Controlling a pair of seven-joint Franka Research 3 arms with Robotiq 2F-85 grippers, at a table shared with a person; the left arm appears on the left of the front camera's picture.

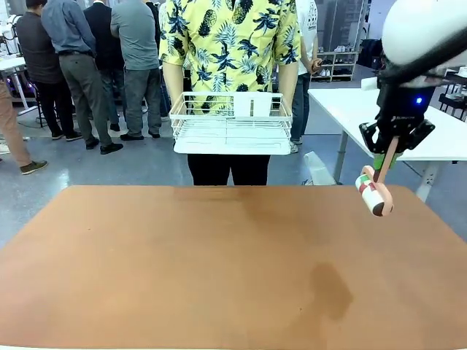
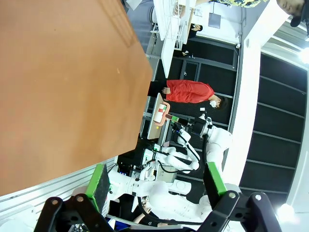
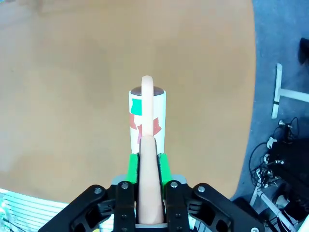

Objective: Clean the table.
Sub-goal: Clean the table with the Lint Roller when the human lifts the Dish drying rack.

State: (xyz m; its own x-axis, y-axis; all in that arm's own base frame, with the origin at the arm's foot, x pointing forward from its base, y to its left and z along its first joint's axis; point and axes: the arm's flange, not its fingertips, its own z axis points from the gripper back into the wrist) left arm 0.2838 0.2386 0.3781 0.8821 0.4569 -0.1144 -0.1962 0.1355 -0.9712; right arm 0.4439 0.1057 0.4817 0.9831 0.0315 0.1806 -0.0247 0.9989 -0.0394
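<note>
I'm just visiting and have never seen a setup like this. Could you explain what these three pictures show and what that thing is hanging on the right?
The front picture looks across a reddish-brown table from between two robot arms. A person in a patterned shirt stands at the far side holding a white wire rack.

The other two pictures come from cameras on the arms' wrists. The right end effector is shut on the handle of a lint roller, held above the table's right part; the right wrist picture looks down along that handle to the roll. The left end effector is open, holds nothing, and sits beside the table's edge. Its picture is turned sideways.

A faint darker patch marks the tabletop.
</note>
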